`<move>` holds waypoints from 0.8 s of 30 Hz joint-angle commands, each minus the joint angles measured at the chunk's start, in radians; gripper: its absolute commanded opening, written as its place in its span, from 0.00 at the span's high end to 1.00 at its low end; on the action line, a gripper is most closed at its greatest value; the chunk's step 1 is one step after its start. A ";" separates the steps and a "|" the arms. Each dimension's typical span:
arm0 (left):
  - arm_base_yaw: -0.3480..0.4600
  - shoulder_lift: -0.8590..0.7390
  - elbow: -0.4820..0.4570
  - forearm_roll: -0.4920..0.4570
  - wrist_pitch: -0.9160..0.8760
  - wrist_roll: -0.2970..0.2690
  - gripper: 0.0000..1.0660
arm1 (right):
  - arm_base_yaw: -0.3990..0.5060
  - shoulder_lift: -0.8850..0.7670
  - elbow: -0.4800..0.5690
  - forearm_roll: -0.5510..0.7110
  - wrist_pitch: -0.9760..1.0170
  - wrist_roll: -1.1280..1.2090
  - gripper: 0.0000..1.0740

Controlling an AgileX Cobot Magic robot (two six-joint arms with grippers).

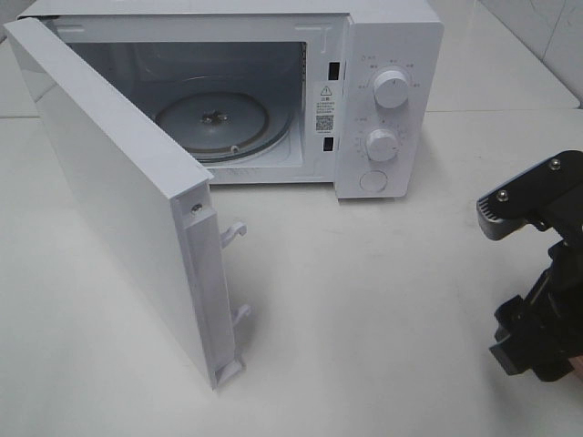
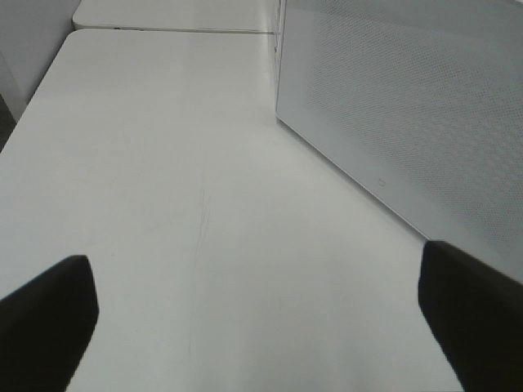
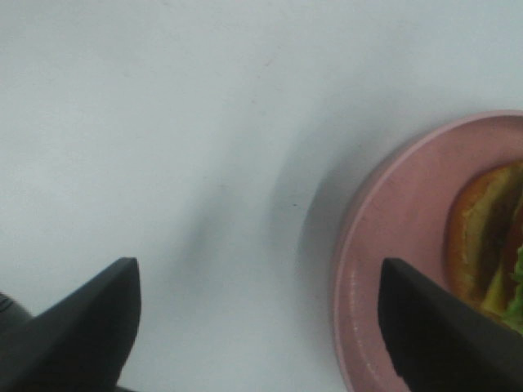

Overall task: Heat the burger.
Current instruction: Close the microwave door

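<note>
right gripper (image 3: 257, 327) open beside pink plate (image 3: 392, 245) (left gripper (image 2: 257, 322) open too) | risk: off-centre grab tips burger (image 3: 490, 245)

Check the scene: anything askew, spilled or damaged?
Nothing stands out. The microwave door hangs wide open and its glass turntable sits bare and flat. In the right wrist view the burger lies on the pink plate, mostly cropped at the frame edge. No spills show on the table.
</note>
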 commanded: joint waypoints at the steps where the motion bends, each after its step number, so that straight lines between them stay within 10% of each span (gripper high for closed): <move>1: 0.005 -0.017 0.001 -0.004 0.002 -0.002 0.06 | -0.002 -0.059 -0.011 0.081 0.021 -0.111 0.26; 24: 0.005 -0.017 0.001 -0.004 0.002 -0.002 0.06 | -0.100 -0.580 -0.223 0.307 0.399 -0.337 0.29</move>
